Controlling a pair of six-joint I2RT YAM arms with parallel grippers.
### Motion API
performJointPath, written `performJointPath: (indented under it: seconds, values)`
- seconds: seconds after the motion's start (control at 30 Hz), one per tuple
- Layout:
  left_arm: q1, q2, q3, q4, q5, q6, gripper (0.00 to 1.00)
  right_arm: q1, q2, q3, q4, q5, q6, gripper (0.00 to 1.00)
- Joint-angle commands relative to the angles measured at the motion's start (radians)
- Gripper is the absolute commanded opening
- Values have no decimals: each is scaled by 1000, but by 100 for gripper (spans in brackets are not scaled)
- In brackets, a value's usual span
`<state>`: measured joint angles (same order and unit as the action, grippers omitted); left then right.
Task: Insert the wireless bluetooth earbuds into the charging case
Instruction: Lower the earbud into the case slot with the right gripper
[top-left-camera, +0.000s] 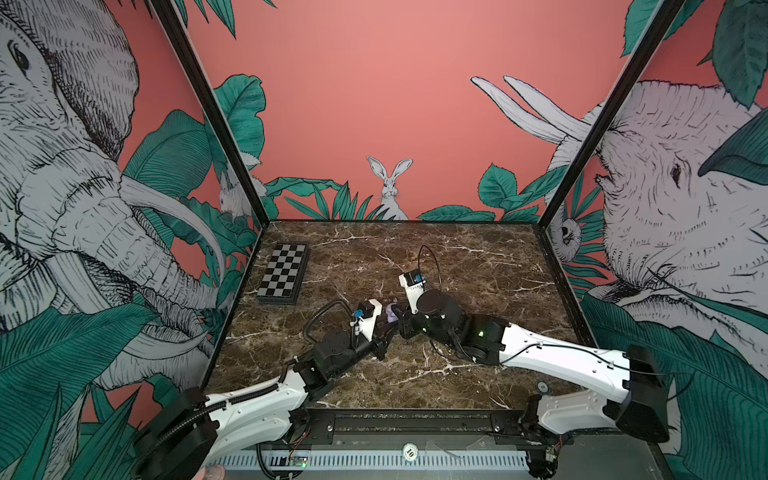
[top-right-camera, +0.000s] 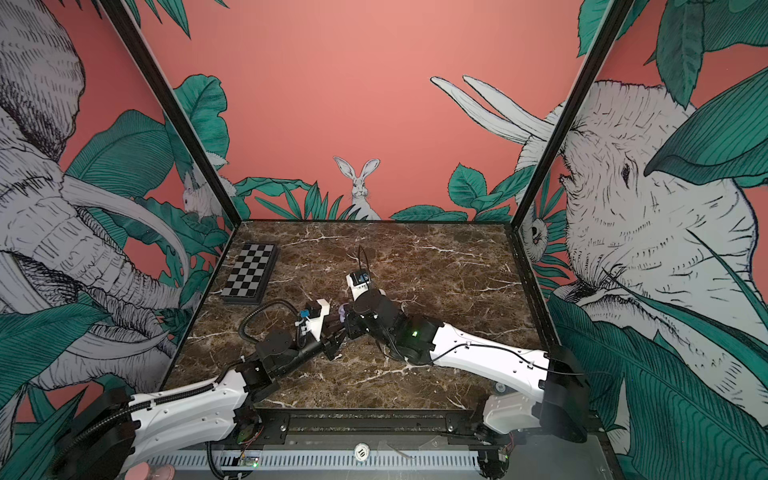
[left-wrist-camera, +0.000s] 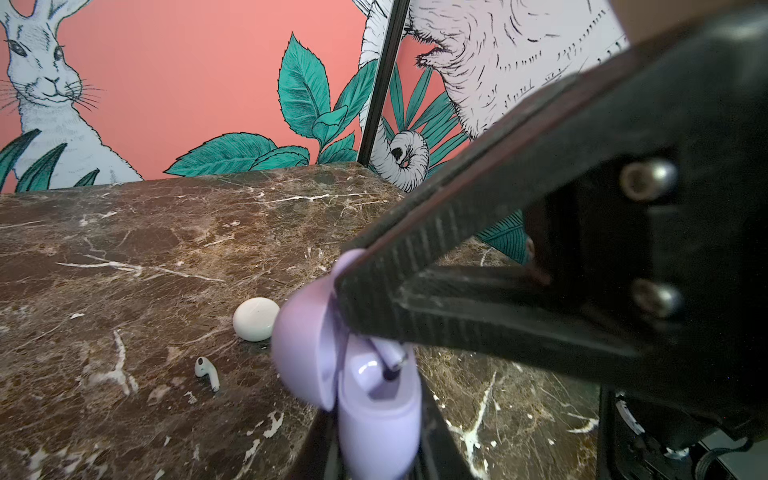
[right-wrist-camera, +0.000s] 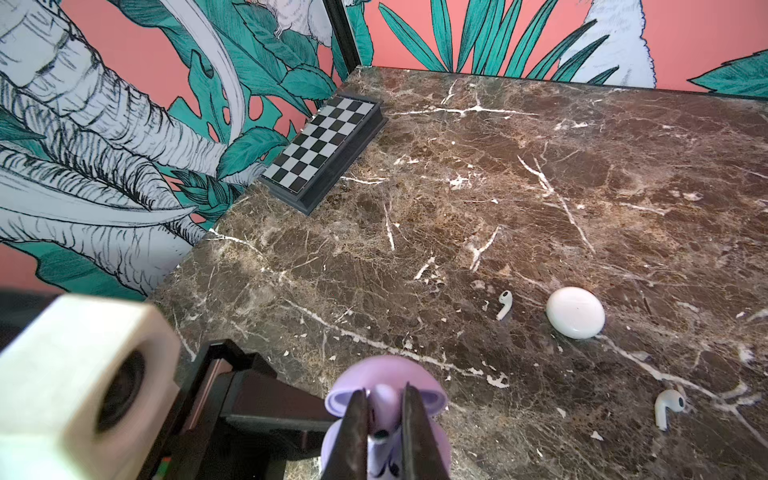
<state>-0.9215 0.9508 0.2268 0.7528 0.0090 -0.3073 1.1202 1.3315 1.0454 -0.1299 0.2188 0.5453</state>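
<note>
Grips the open lilac charging case (left-wrist-camera: 374, 428) by its body in the left claw (top-left-camera: 388, 324), fingers pressed against both sides, above the middle of the bench (right-wrist-camera: 457, 187), lid tipped back. Pinches a lilac earbud (right-wrist-camera: 381, 411) between the closed-in fingers of the right claw (right-wrist-camera: 384, 436), stem pointing down into the case's mouth; looks to be just entering its well, not yet seated. Cannot tell whether the second lilac earbud already sits inside: hidden by claw and lid, and not seen on the visible bench. Leaves the white half untouched, judging by the layout: a closed white case (right-wrist-camera: 575, 312) resting on the bench away from its edges, a white earbud (right-wrist-camera: 505, 304) lying just beside it, a further white earbud (right-wrist-camera: 668, 407) near but apart. Puts the job at under halfway: needs this bud pushed home and released, the lilac lid shut, then the white case opened and both white buds loaded
</note>
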Motion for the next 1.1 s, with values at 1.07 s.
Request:
performJointPath:
  seconds: [1.07]
  values:
    - [1, -60, -3, 95, -72, -44, 0, 56, -69, -71, 38, -16, -100, 6]
